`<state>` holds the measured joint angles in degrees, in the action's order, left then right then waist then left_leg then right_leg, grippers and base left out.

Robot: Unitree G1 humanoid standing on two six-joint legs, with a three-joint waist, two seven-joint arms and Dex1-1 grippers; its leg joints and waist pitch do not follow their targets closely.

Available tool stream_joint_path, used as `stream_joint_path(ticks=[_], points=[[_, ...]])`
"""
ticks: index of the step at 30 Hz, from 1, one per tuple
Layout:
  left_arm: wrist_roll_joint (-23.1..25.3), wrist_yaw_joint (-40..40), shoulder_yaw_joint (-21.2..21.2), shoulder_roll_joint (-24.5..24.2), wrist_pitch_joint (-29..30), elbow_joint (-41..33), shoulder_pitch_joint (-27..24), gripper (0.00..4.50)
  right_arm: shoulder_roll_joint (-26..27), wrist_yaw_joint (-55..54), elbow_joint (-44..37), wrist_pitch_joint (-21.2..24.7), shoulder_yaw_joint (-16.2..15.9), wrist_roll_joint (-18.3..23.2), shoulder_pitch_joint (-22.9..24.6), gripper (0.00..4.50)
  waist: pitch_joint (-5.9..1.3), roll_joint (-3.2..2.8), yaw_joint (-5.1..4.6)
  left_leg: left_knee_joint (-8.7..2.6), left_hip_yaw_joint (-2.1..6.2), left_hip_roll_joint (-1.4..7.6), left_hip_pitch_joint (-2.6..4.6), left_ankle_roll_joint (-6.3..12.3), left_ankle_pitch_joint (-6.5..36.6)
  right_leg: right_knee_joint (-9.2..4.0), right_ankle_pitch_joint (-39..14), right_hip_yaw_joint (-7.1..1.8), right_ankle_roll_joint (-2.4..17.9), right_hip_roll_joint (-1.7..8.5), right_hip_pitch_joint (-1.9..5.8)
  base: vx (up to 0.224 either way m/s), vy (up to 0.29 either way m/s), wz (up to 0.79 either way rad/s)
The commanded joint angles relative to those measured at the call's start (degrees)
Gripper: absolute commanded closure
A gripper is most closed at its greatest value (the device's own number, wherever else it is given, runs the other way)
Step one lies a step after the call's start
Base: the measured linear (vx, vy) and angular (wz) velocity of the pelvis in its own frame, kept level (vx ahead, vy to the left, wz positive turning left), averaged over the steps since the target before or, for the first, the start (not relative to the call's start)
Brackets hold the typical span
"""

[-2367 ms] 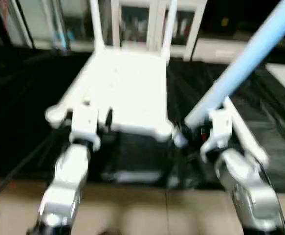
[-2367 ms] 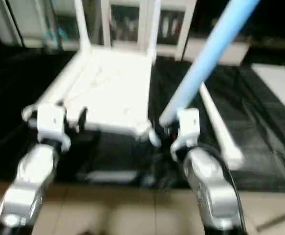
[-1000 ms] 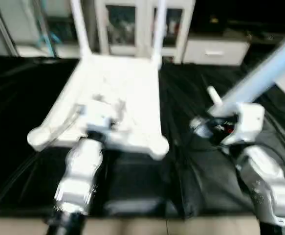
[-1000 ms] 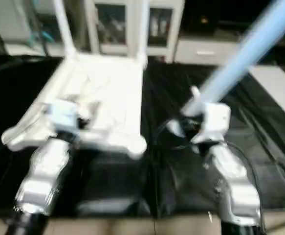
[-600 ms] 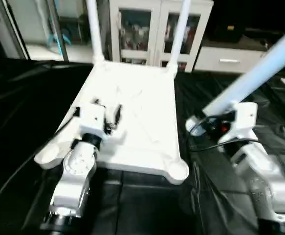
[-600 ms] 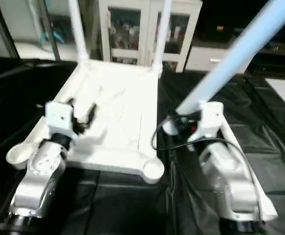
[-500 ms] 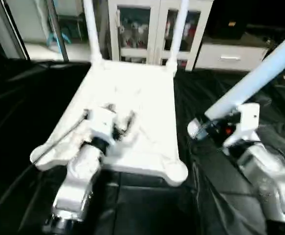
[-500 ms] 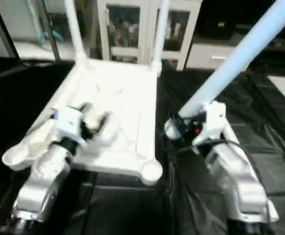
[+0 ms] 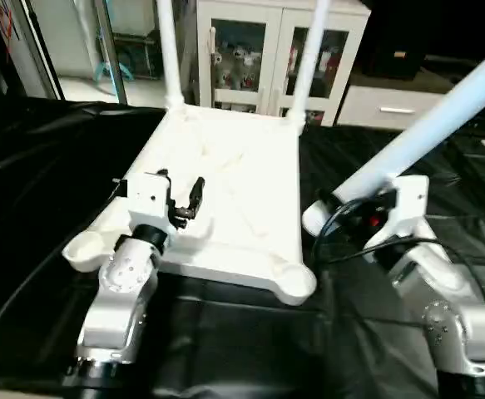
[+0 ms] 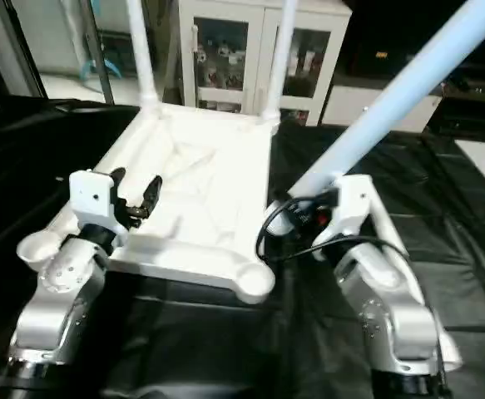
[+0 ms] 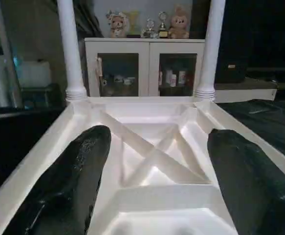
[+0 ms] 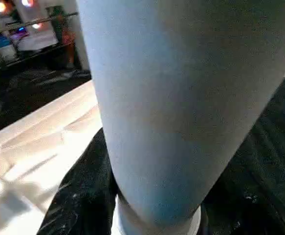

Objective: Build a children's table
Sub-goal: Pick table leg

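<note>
Tabletop (image 9: 234, 199) of white moulded plastic lies upside down on the crinkled black cover (image 9: 26, 208), ribbed X-bracing up, round sockets at its corners; two smooth tubular legs (image 9: 169, 50) stand in the far sockets. The left gripper (image 10: 134, 199) hovers over its near edge, glossy black fingers (image 11: 69, 186) spread wide and empty. The right gripper (image 10: 296, 218) clasps a third leg (image 10: 392, 96), slanting up beside the near right socket.
</note>
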<state>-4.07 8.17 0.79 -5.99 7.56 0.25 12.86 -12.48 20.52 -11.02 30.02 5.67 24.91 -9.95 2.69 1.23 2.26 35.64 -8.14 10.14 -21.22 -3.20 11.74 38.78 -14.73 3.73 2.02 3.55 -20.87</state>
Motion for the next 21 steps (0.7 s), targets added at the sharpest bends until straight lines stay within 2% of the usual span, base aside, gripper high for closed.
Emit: stream_joint_path(ticks=[1,2,3,4,5,6,7,8,9,10,11,12,13,14,15,16,17,18,19,20,21], points=[[-0.15,-0.58,0.38,1.13,1.57,-0.79,1.55,0.91,-1.12,-0.15,-0.54,0.88,0.60,-0.77,-0.32,2.62,-3.00,0.36,-0.69,-6.64,2.29,4.14,1.33,7.88,23.84,-6.52,-4.29,-2.75,13.46,4.07,-0.33,-0.026,-0.238,0.04],[0.51,-0.58,0.53,0.51,2.46,-0.48,2.31,0.91,-1.37,-0.20,-0.10,0.76,0.54,-0.81,-0.69,2.62,-3.69,3.39,1.92,6.48,-2.17,-4.30,-1.17,10.64,13.76,-11.48,-15.12,-4.72,16.54,6.94,1.98,-0.024,-0.232,0.00],[0.93,-0.44,0.78,0.12,2.68,-0.31,2.54,0.91,-1.52,-0.22,0.04,0.71,0.55,-0.89,-0.79,2.62,-4.00,2.83,3.00,7.02,-1.33,-3.87,-2.01,9.84,9.45,-11.28,-17.95,-6.12,15.07,7.95,3.00,-0.024,-0.232,0.00],[1.74,-0.53,1.08,-0.50,3.04,0.02,2.98,0.91,-1.89,-0.20,0.33,0.68,0.65,-1.00,-0.97,2.62,-3.05,3.16,3.35,5.94,-0.18,-3.79,-4.42,7.37,2.36,-10.02,-18.01,-5.53,4.88,7.75,3.57,-0.023,-0.206,-0.07],[1.93,-0.73,1.10,-0.62,3.19,0.10,3.13,0.91,-2.03,-0.17,0.42,0.71,0.72,-1.03,-1.03,2.62,-3.14,2.43,4.00,4.19,0.49,-3.45,-3.91,6.63,0.60,-9.82,-16.75,-5.57,0.72,7.78,3.47,-0.036,-0.181,-0.08],[1.62,-0.76,0.93,-0.53,3.45,0.03,3.38,0.91,-2.29,-0.05,0.50,0.74,0.87,-1.06,-1.11,2.62,-3.25,2.10,3.99,1.14,1.37,-2.48,-3.02,6.99,-1.40,-9.51,-14.17,-4.92,-6.32,6.94,3.34,-0.036,-0.181,-0.08],[1.40,-0.77,0.81,-0.43,3.58,0.01,3.57,0.91,-2.44,0.04,0.59,0.74,0.97,-1.08,-1.18,2.62,-3.63,0.34,4.46,-1.32,2.09,-0.54,-1.74,8.81,-1.84,-9.97,-11.72,-3.96,-8.02,6.70,3.03,-0.040,-0.120,0.00],[1.37,-0.71,0.79,-0.33,3.59,0.01,3.79,0.91,-2.67,0.13,0.77,0.66,1.12,-1.11,-1.31,2.62,-3.52,-0.03,4.11,-2.47,3.64,1.37,-1.86,10.08,-0.01,-9.48,-10.57,-2.03,-9.74,4.83,2.35,-0.039,-0.083,-0.01],[1.66,-0.62,0.93,-0.45,3.63,0.05,3.95,0.91,-2.82,0.16,1.00,0.53,1.21,-1.18,-1.47,2.62,-3.76,-0.46,4.26,-2.78,4.16,2.96,-0.40,9.70,2.27,-9.66,-11.51,-1.84,-9.46,5.03,1.50,-0.039,-0.083,-0.01],[1.92,-0.57,1.05,-0.56,3.65,0.09,4.03,0.91,-2.90,0.15,1.16,0.43,1.24,-1.22,-1.56,2.62,-3.83,-0.85,4.22,-3.22,4.36,4.72,0.99,9.08,5.09,-9.68,-10.67,-1.93,-5.80,5.93,0.90,-0.024,-0.058,0.09],[2.27,0.04,1.35,-0.97,3.40,0.41,4.14,0.91,-2.76,-0.01,1.72,0.20,1.12,-1.43,-1.96,2.62,-3.52,-0.55,4.32,-3.74,3.52,4.67,0.79,8.13,7.39,-9.93,-11.36,-1.71,-2.91,6.24,1.10,0.000,0.000,0.00],[2.46,0.46,1.51,-1.22,3.22,0.65,4.18,0.91,-2.63,-0.12,2.07,0.04,1.01,-1.57,-2.19,2.62,-3.27,-0.69,4.41,-3.89,3.07,4.32,0.74,7.36,8.42,-10.18,-12.98,-1.64,-1.88,6.52,1.19,0.000,0.000,0.00],[2.20,1.43,1.66,-1.64,3.53,0.89,4.30,0.91,-2.52,-0.32,2.39,0.01,0.80,-1.72,-2.51,2.62,-2.94,-1.00,4.63,-4.03,2.35,3.60,0.56,5.83,9.81,-10.85,-17.26,-1.40,-1.06,6.67,1.48,0.000,0.000,0.00],[1.11,5.27,2.69,-3.31,3.75,0.87,4.69,0.91,-2.50,0.11,1.96,0.60,0.51,-1.19,-2.82,2.62,-2.48,-1.10,4.72,-4.26,1.94,3.59,1.43,4.67,12.07,-11.73,-22.06,-1.18,-1.30,6.44,0.81,0.000,0.000,0.00],[0.41,8.36,3.62,-4.66,3.47,0.75,4.98,0.91,-2.60,0.79,1.48,1.02,0.29,-0.62,-2.89,2.62,-2.39,-0.91,4.67,-4.46,1.92,3.66,1.88,4.22,13.32,-12.01,-24.07,-1.06,-1.61,6.39,0.68,0.000,0.000,0.00],[0.41,8.36,3.62,-4.66,3.47,0.75,4.98,0.91,-2.60,0.79,1.48,1.02,0.29,-0.62,-2.89,2.62,-2.53,-0.92,4.54,-4.98,2.02,4.08,1.96,3.35,14.45,-11.65,-24.24,-1.03,-1.49,6.47,0.92,0.000,0.000,0.00],[-2.81,17.23,5.75,-7.63,4.30,0.41,5.59,0.91,-3.36,2.74,0.62,1.61,-0.41,0.19,-2.87,2.62,-2.53,-1.13,4.59,-5.21,2.18,4.49,2.32,2.96,15.21,-11.62,-23.69,-1.07,-1.12,6.61,0.76,0.001,0.053,0.05],[-4.82,24.67,7.77,-10.48,5.06,0.12,5.82,0.91,-4.11,4.41,0.41,1.77,-0.89,0.68,-2.74,2.62,-2.78,-1.10,4.60,-5.61,2.43,5.04,2.31,2.58,14.77,-11.04,-20.74,-1.40,-0.15,6.91,0.96,0.001,0.053,0.05],[-5.25,27.95,8.80,-11.92,5.07,0.22,5.97,0.71,-4.46,5.21,0.42,1.83,-1.08,0.92,-2.67,2.62,-2.90,-1.74,4.41,-6.05,2.46,5.46,2.14,1.62,13.91,-9.93,-15.28,-1.64,1.68,6.77,0.94,0.010,0.059,0.02],[-5.70,39.04,12.44,-17.15,4.31,1.53,6.78,0.54,-5.84,8.32,0.62,1.90,-1.85,1.67,-2.44,2.62,-2.95,-1.22,4.55,-6.08,2.33,5.31,2.12,1.76,12.16,-9.50,-11.50,-1.91,2.51,7.04,0.99,0.024,0.053,0.01],[-5.16,41.02,13.18,-18.28,3.70,2.37,7.16,0.54,-6.22,9.14,0.79,1.86,-2.05,1.78,-2.42,2.62,-3.13,-1.33,4.43,-6.04,2.04,5.30,2.13,1.38,10.90,-8.71,-8.97,-2.06,3.38,7.05,0.96,0.024,0.053,0.01]])
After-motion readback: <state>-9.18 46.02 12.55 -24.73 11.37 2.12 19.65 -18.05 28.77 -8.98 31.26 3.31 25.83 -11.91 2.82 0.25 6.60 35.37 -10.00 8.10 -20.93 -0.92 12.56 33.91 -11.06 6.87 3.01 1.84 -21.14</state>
